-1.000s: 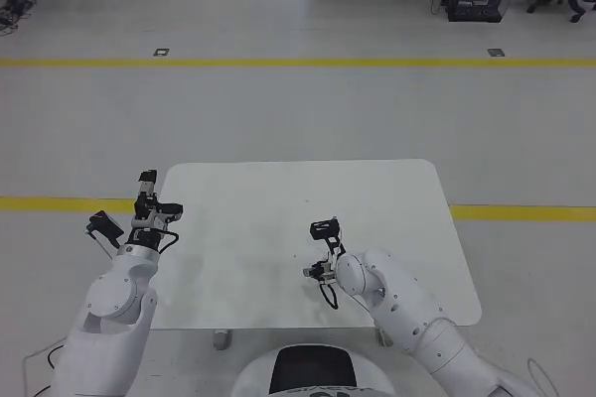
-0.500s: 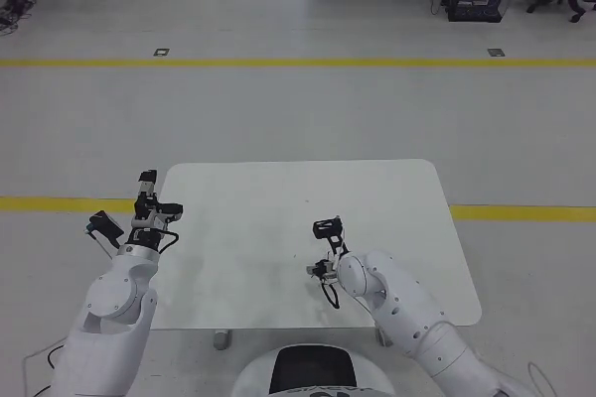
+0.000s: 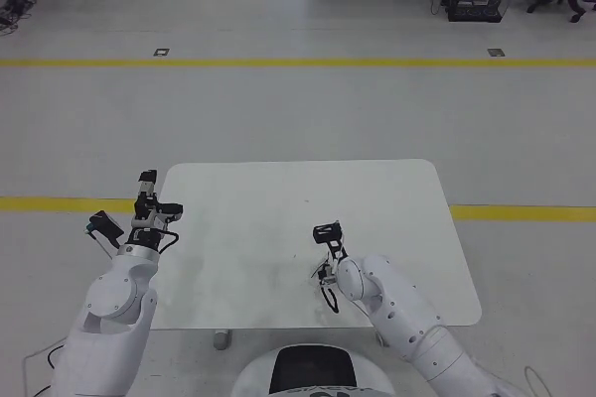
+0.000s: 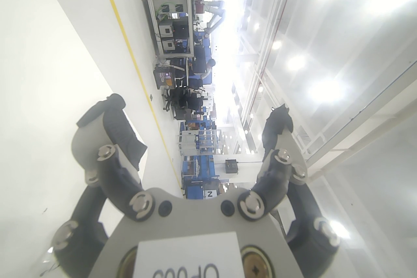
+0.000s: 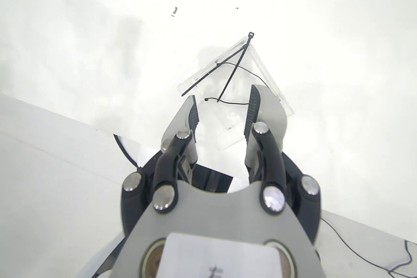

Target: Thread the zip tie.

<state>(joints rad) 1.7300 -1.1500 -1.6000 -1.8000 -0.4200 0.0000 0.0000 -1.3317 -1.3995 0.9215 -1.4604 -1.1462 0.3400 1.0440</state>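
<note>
Top view: we see both arms over the white table (image 3: 278, 189). The left gripper (image 3: 157, 196) sits at the table's left edge. The right gripper (image 3: 325, 252) is over the front-middle part, well apart from the left one. The zip tie is too small to make out from up here.

Left wrist view: we see the left gripper (image 4: 195, 106) w/ fingers spread wide and nothing btw them. It points out across the room along the yellow floor line (image 4: 130, 41).

Right wrist view: this one gives us the detail. The right gripper (image 5: 224, 95) has its fingers apart, holding nothing. Just ahead of the tips a black zip tie (image 5: 234, 70) lies bent in a V on a clear plastic plate (image 5: 262, 64) on the table. A thin black thread (image 5: 233, 103) runs across the plate near the fingertips.
</note>
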